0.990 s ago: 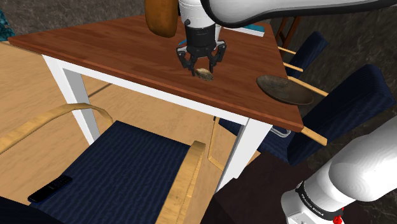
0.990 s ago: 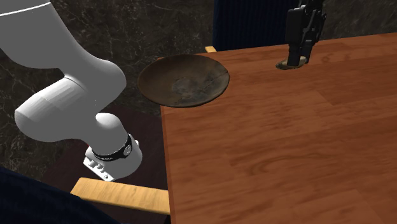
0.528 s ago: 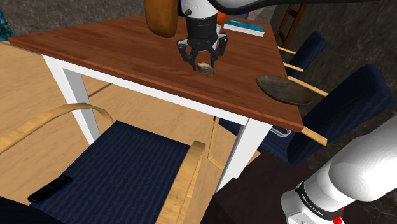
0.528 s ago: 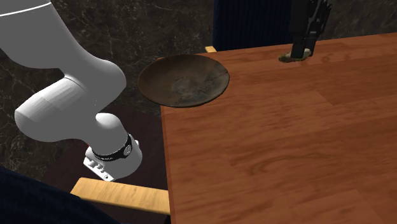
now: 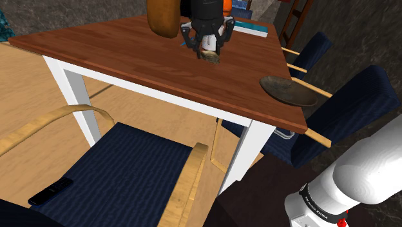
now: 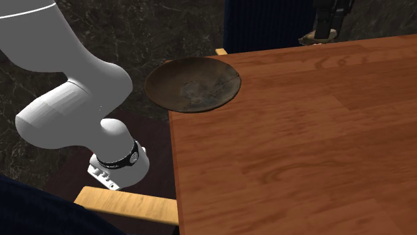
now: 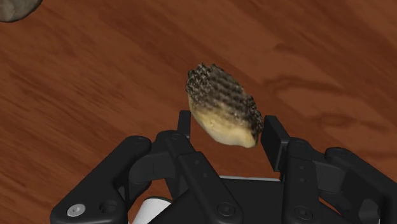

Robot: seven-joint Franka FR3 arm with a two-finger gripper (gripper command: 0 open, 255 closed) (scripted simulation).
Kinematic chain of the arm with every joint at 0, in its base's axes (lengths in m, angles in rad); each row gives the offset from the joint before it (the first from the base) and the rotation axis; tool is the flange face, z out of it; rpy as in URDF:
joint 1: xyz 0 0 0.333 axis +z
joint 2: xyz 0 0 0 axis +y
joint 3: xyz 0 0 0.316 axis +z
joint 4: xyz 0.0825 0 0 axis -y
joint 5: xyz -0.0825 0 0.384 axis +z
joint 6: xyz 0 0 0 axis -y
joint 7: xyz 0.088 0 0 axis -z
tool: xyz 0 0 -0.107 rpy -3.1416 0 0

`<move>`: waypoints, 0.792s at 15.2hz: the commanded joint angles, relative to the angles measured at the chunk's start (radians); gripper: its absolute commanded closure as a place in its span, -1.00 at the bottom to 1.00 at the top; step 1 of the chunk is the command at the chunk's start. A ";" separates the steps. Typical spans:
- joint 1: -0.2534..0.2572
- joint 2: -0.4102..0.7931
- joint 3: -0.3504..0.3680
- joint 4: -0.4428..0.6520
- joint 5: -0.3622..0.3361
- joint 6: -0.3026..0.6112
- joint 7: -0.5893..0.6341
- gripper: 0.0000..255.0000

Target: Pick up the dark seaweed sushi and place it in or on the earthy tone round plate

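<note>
Black gripper (image 7: 228,137) clasps the sushi (image 7: 222,105) by one edge; that shallow hold could drop it before the plate (image 6: 192,83).

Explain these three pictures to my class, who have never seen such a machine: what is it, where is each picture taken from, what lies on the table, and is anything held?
This is a simulated white robot arm ending in a black two-finger gripper. One picture looks down over the table from beside the arm's stand. The second looks across the table from another side. The third comes from a camera mounted on the gripper itself. On the brown wooden table a dark round plate sits at a corner, partly overhanging the edge. The gripper clasps a small piece of sushi, dark and netted on top, pale beneath, held over the tabletop.
</note>
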 commanded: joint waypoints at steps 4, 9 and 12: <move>0.003 0.027 0.009 0.093 -0.018 -0.073 -0.012 1.00; -0.014 -0.070 -0.024 0.035 0.035 -0.072 -0.066 1.00; -0.016 -0.218 -0.092 -0.095 0.103 -0.044 -0.139 1.00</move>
